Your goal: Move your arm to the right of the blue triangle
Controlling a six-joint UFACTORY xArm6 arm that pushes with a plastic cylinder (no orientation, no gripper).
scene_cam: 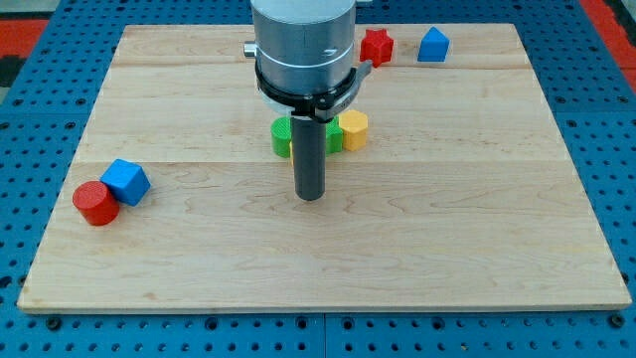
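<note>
My tip rests near the middle of the pale wooden board, just below a cluster of green blocks and a yellow block, while the small blue triangle block sits well away at the view's top right, beside a red star-shaped block. The approach step looks barely begun (there are no jaws to report, only a plain rod). Next, I judge, the tip must travel up and rightward, skirting the yellow block, to stop on the triangle's right side without nudging it.
</note>
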